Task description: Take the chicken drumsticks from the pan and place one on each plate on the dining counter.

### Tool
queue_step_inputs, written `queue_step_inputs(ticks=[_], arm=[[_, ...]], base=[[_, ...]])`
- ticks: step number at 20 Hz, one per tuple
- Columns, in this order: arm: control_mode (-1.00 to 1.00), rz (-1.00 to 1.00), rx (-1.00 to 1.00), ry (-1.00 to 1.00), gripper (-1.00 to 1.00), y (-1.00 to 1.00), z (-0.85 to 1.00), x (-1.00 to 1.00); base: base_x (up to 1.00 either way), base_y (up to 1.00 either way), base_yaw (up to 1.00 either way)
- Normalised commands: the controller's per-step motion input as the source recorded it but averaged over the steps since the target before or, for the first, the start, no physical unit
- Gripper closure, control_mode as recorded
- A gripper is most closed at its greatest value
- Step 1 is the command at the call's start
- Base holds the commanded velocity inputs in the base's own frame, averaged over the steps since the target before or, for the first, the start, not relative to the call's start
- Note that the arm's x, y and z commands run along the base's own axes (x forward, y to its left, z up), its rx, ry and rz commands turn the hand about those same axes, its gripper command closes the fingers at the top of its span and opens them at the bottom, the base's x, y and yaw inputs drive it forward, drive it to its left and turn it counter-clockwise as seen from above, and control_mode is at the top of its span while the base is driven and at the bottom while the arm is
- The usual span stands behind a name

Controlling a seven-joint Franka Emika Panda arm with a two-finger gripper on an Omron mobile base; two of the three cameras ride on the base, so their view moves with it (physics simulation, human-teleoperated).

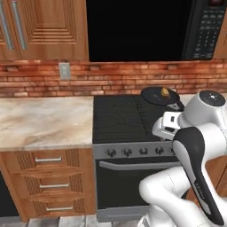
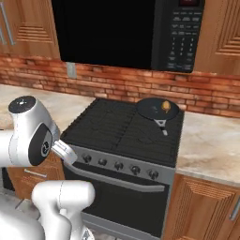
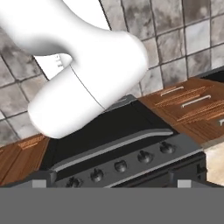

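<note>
The dark round pan (image 1: 158, 95) (image 2: 158, 109) sits on the stove's back right burner, its short handle (image 2: 162, 126) pointing toward the front. One golden-orange chicken drumstick (image 1: 165, 92) (image 2: 166, 106) lies in it. My gripper (image 3: 111, 183) is open, with nothing between its widely spread fingertips. It looks down at the stove's knob panel and the floor, well in front of and apart from the pan. My white hand (image 1: 170, 125) hangs over the stove's front right edge. The plates and the dining counter are out of view.
The black stove (image 1: 122, 117) (image 2: 117, 126) stands between marbled worktops (image 1: 44, 119) (image 2: 211, 145) over wooden drawers. A microwave (image 2: 136, 28) hangs above it, against a brick wall. My own arm (image 1: 199, 146) crosses the stove's right front.
</note>
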Motion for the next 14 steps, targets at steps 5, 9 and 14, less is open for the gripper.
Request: queue_step_inputs(ticks=[5,9,14], arm=[[1.0,0.0,0.0,0.0,-1.0,0.0,0.0,0.0],[1.0,0.0,0.0,0.0,-1.0,0.0,0.0,0.0],[1.0,0.0,0.0,0.0,-1.0,0.0,0.0,0.0]], base=[[0.38,-0.69,-0.08],[0.33,-0.61,-0.09],[0.63,-0.43,-0.08]])
